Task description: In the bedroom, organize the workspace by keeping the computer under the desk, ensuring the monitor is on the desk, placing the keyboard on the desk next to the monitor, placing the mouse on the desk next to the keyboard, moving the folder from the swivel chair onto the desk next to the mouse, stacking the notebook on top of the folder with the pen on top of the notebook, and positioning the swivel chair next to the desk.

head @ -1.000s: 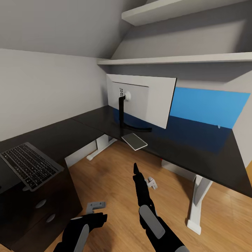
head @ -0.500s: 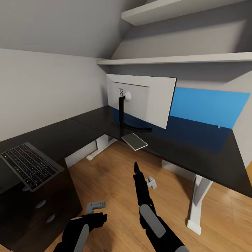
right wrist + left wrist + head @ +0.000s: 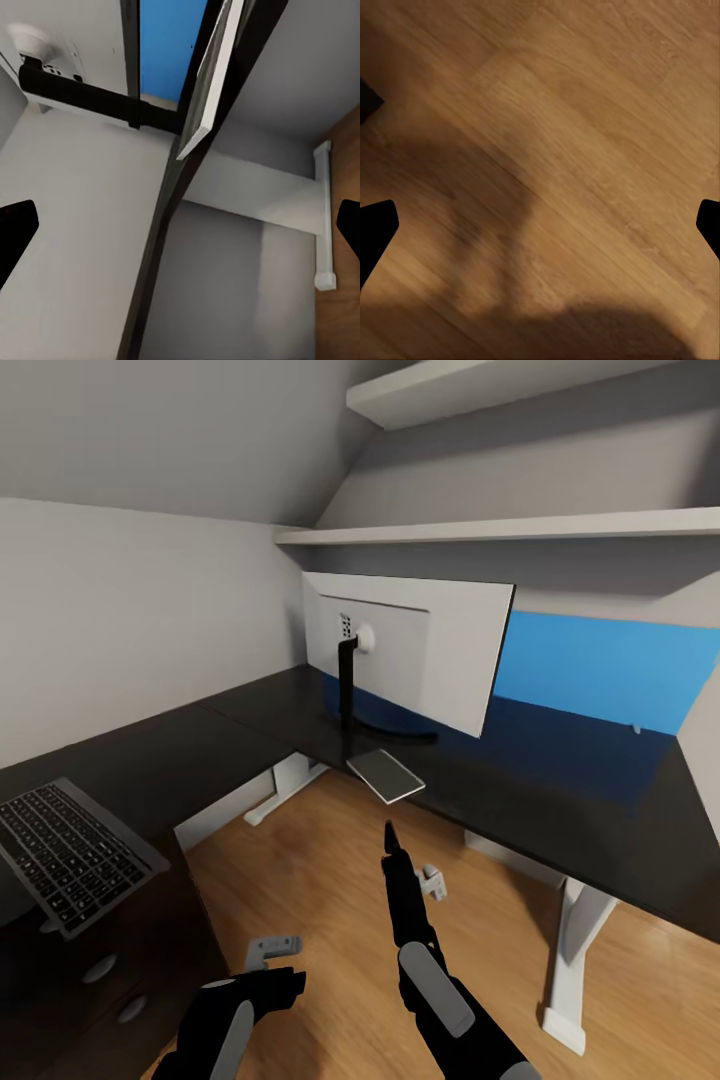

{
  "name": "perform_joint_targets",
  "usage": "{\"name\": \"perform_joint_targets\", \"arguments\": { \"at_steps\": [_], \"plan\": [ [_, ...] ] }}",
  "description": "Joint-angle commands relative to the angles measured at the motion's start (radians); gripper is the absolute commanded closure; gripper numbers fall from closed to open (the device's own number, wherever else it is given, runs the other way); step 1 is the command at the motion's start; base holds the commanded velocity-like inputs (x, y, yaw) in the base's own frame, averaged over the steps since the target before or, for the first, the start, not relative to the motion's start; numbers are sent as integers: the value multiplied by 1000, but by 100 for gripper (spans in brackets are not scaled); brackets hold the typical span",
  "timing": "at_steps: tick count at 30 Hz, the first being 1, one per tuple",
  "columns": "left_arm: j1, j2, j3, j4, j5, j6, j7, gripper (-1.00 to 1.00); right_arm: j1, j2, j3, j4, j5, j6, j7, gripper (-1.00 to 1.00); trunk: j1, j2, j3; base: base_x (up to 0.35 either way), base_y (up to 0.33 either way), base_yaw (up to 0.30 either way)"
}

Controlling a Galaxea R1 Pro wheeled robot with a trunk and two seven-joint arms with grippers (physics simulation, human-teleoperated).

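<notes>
The monitor (image 3: 415, 650) stands on the glossy black L-shaped desk (image 3: 250, 725) with its pale back toward me; its black stand arm (image 3: 82, 94) shows in the right wrist view. The black keyboard (image 3: 65, 850) lies on the desk's near left end, above the drawer unit. A thin grey slab (image 3: 386, 775) overhangs the desk's front edge below the monitor; I cannot tell whether it is the notebook. My left gripper (image 3: 272, 950) hangs low over the wood floor, open and empty. My right gripper (image 3: 415, 865), also open and empty, points toward the desk edge.
A bright blue panel (image 3: 600, 670) runs along the wall behind the monitor. Two white shelves (image 3: 500, 528) hang above the desk. White desk legs (image 3: 570, 940) stand on the wood floor (image 3: 320, 880). The drawer unit (image 3: 110, 990) sits close at my left.
The whole picture has shifted, so the camera has moved: the keyboard now sits lower and further left in the frame. Both arms and the things on the desk have kept their places.
</notes>
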Motion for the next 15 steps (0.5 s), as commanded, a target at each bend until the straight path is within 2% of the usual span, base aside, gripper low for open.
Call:
{"name": "perform_joint_targets", "arguments": {
  "at_steps": [1, 6, 15],
  "plan": [
    [-1, 1, -1, -1, 11, 3, 9, -100, -1, 0, 2, 0, -11, -4, 7, -100, 0, 0, -1, 222, 0, 0],
    [-1, 2, -1, -1, 11, 4, 10, -100, -1, 0, 2, -1, -10, -4, 7, -100, 0, 0, -1, 168, 0, 0],
    [-1, 2, -1, -1, 11, 4, 12, -100, -1, 0, 2, -2, -10, -5, 7, -100, 0, 0, -1, 36, 0, 0]
  ]
}}
